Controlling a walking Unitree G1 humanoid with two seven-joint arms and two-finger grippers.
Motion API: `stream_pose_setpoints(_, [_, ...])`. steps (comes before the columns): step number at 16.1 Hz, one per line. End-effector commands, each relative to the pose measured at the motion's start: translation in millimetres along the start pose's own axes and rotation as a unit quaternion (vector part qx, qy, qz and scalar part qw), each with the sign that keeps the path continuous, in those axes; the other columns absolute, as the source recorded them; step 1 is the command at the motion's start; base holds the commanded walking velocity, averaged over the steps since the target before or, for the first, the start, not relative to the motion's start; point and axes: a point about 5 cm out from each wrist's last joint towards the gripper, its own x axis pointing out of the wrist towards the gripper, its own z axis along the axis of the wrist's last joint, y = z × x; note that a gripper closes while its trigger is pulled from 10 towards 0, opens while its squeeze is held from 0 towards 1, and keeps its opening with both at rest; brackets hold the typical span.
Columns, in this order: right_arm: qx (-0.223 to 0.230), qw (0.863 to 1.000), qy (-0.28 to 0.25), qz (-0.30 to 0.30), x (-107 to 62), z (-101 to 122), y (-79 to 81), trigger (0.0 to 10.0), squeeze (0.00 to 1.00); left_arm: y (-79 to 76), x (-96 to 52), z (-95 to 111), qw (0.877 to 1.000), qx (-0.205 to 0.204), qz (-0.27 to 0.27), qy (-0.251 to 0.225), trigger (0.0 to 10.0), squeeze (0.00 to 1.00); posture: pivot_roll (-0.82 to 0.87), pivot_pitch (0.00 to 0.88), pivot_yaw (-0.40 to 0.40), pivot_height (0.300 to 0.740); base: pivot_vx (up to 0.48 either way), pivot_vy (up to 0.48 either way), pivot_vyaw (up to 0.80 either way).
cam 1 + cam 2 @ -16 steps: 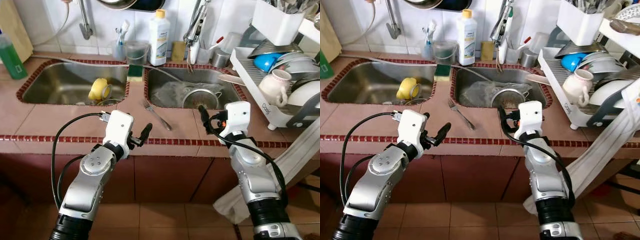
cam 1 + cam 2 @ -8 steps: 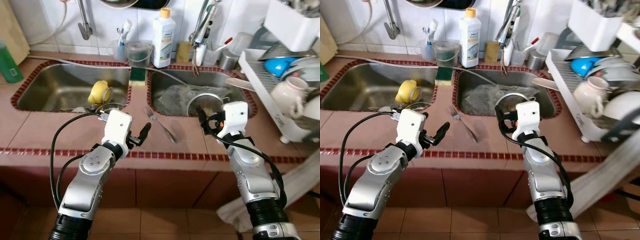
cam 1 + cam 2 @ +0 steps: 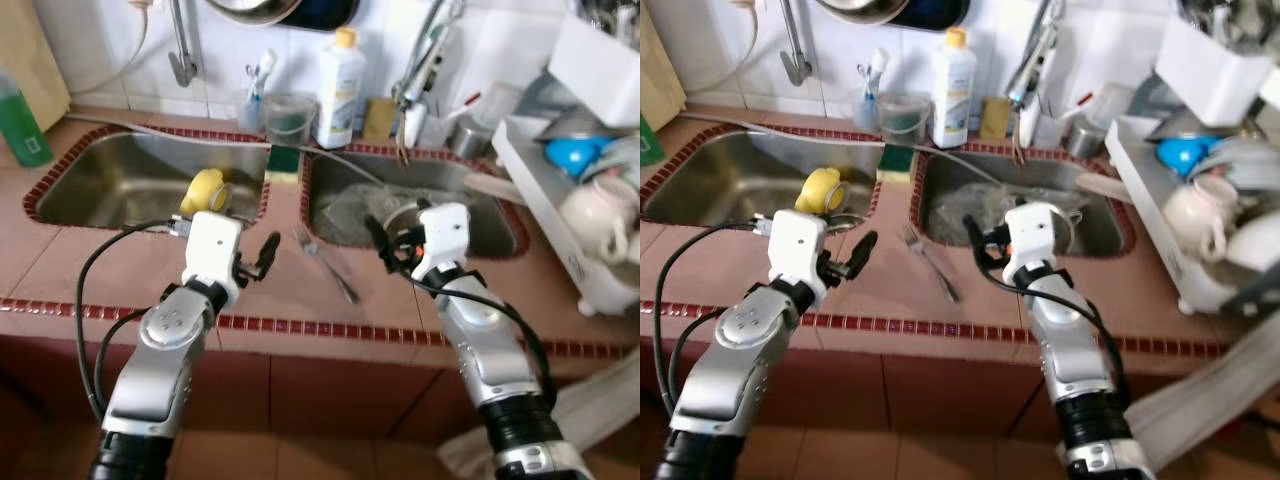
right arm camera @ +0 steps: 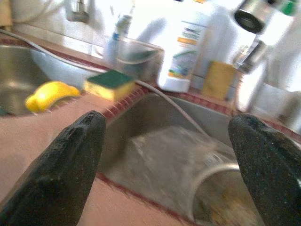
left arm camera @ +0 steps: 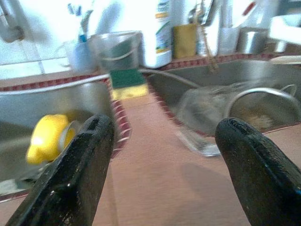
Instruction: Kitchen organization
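Terracotta counter closer now; both my grippers spread and empty over it.

I've leaned in over the last second: the whole view has slid toward the sinks, so that is my camera moving, not the dishes. My left gripper (image 3: 262,255) hangs with its fingers apart above the counter (image 3: 90,275), near the yellow cup (image 3: 207,190) lying on its side in the left sink (image 3: 110,170). My right gripper (image 3: 378,243) is likewise apart, at the near edge of the right sink (image 3: 490,205) by the metal strainer (image 4: 221,188). The fork (image 3: 325,264) lies on the counter between the two grippers, untouched. Nothing is picked up yet; I judge the fork the nearest candidate to tidy, with the dish rack (image 3: 560,215) on my right.
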Motion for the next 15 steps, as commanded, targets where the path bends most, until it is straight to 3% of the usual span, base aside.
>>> stream_pose_setpoints(1, [-0.002, 1.0, 0.01, -0.021, -6.7, -4.9, -11.8, 10.0, 0.0, -10.2, 3.2, 6.0, 1.0, 0.002, -0.023, -0.012, 10.0, 0.0, 0.02, 0.0, -0.059, 0.74, 0.0, 0.0, 0.0])
stream_pose_setpoints(6, [-0.007, 1.0, 0.013, -0.016, -7.7, -6.6, -16.1, 10.0, 0.0, -13.5, 3.0, 4.5, 0.999, -0.003, -0.035, -0.003, 10.0, 0.0, 0.01, 0.0, -0.055, 0.74, 0.0, 0.0, 0.0])
stream_pose_setpoints(8, [-0.025, 1.0, 0.017, -0.007, -5.6, -4.7, -24.9, 10.0, 0.0, -14.8, 2.9, 2.8, 0.999, -0.008, -0.041, 0.016, 10.0, 0.0, 0.01, 0.012, -0.052, 0.74, 0.0, 0.0, 0.0])
stream_pose_setpoints(12, [-0.045, 0.999, 0.03, 0.007, 5.5, -0.7, -39.9, 10.0, 0.0, -15.9, -0.2, 5.0, 0.998, -0.006, -0.051, 0.023, 10.0, 0.0, 0.01, 0.037, -0.061, 0.74, 0.0, 0.0, 0.0])
stream_pose_setpoints(15, [-0.035, 0.997, 0.036, 0.053, 17.9, 3.7, -38.3, 10.0, 0.0, -17.0, -3.8, 5.5, 0.998, -0.016, -0.048, 0.035, 10.0, 0.0, 0.02, 0.055, -0.071, 0.74, 0.0, 0.0, 0.0])
